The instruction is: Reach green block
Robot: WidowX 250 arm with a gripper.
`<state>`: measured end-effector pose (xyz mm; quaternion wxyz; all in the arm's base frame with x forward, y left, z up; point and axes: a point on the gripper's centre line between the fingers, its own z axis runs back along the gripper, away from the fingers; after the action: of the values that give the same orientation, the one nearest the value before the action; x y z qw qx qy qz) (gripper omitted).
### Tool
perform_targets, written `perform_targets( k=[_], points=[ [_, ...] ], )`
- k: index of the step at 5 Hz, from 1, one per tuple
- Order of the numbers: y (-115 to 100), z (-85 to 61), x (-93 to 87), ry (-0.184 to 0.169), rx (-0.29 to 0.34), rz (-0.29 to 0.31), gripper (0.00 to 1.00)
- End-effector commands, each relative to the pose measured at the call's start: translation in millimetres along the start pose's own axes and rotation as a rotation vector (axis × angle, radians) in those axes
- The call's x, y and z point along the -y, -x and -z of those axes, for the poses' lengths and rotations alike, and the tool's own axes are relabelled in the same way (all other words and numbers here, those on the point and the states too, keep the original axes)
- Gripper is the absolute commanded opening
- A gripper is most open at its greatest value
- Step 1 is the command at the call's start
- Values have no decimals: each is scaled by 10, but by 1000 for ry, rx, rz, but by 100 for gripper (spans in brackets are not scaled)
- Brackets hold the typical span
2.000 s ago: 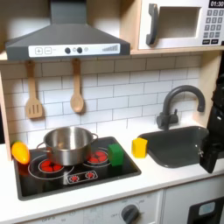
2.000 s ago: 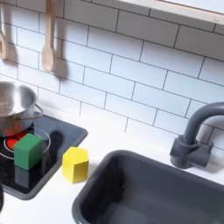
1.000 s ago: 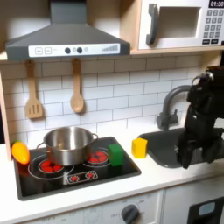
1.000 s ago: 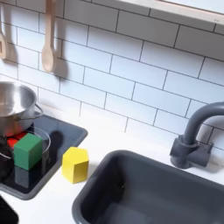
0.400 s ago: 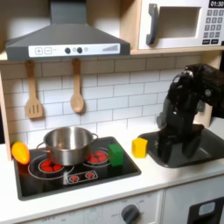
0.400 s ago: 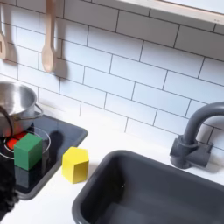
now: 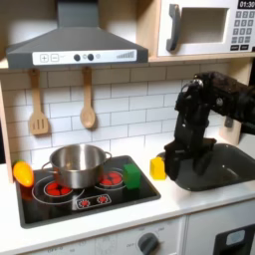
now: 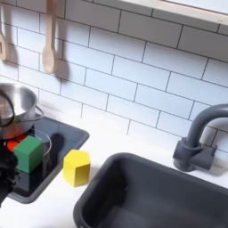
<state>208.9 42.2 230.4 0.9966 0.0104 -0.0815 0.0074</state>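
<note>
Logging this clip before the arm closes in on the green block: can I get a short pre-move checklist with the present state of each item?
1. Green block on the stovetop's right edge, nothing on top of it: ok.
2. Block stands apart from the steel pot in both exterior views: ok.
3. Yellow block lies between the arm and the green block in the first exterior view, so it could get knocked: not ok.
4. End effector reached the block: not ok; it hangs near the sink's left rim.
5. End effector open: ok.
6. Green block upright: ok.
</note>
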Motion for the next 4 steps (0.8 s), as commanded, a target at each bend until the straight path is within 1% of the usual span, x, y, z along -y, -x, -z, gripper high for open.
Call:
perform_targets(
  k=[1, 2, 4],
  points=[
    [-254, 55, -109, -11, 25, 13, 100],
    [-383, 94, -152, -13, 29, 4, 100],
    [-599, 181, -169, -9, 36, -4, 100]
  ],
)
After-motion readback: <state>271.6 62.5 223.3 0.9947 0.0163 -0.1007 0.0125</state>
